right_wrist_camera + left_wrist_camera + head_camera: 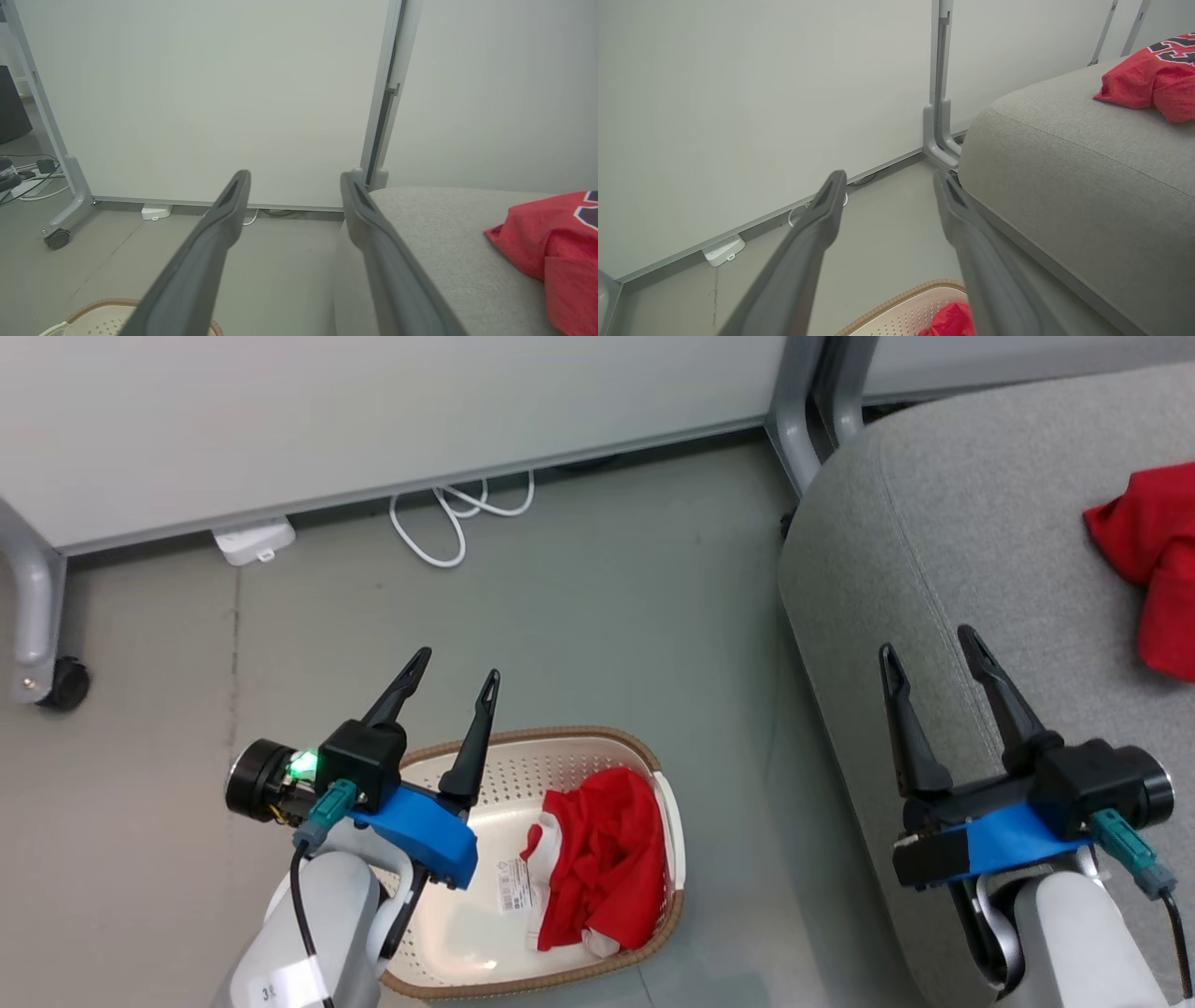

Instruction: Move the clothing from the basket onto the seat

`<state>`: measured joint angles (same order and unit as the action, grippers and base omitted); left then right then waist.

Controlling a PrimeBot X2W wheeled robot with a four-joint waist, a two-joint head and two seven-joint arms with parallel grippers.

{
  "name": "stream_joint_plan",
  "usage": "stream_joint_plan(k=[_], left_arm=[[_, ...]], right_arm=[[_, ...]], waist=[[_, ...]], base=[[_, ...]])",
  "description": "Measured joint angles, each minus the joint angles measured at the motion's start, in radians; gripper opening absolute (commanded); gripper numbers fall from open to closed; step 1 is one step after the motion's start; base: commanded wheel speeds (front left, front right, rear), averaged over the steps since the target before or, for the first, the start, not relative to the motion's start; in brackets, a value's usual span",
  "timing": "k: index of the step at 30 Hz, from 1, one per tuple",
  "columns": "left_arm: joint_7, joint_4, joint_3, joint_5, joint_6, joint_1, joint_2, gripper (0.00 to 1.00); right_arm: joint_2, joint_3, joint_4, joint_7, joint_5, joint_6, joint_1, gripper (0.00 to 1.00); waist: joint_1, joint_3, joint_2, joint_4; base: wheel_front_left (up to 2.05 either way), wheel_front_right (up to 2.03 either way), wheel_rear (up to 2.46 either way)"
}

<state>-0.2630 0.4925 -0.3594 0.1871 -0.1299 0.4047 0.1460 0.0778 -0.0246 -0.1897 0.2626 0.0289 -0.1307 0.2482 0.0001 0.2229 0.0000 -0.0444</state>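
The left fingers point(473, 737) stood spread wide and held nothing. They hung over the far left part of the basket point(560, 739), which sat on the floor point(607, 616). The basket was cream-white perforated plastic with a brown woven-look rim. Inside it, to the right of those fingers and apart from them, lay the plain red garment point(602, 859). It was crumpled into a loose heap against the basket's right wall, with white trim showing along its left edge and at its near end. A label sticker point(515, 885) on the basket's bottom lay just beside that trim.

The right fingers point(1001, 691) were also spread wide and empty, over the left edge of the seat point(980, 551). The seat was a light-grey fabric cushion with a rounded corner, and a seam line ran past the fingertips. The jersey point(1153, 551) lay bunched on the seat, well to the right of the right fingers. It was red, and in the left wrist view black-and-white lettering showed on its upper fold.
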Motion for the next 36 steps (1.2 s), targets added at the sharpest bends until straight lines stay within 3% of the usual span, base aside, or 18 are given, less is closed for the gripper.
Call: stream_joint_plan(k=[19,36], left_arm=[[0.0,0.369,-0.404,0.151,0.0,0.325,0.101,1.0],[0.047,0.578,-0.706,0.382,0.0,0.504,0.134,1.0]], right_arm=[[-0.01,-0.065,0.049,0.0,-0.009,0.0,0.204,1.0],[-0.012,-0.105,0.102,0.0,-0.023,0.0,0.33,1.0]], waist=[[0.0001,0.335,-0.0001,-0.121],[0.0001,0.587,-0.0001,-0.165]], base=[[0.0,0.0,0.0],[0.0,0.0,0.0]])
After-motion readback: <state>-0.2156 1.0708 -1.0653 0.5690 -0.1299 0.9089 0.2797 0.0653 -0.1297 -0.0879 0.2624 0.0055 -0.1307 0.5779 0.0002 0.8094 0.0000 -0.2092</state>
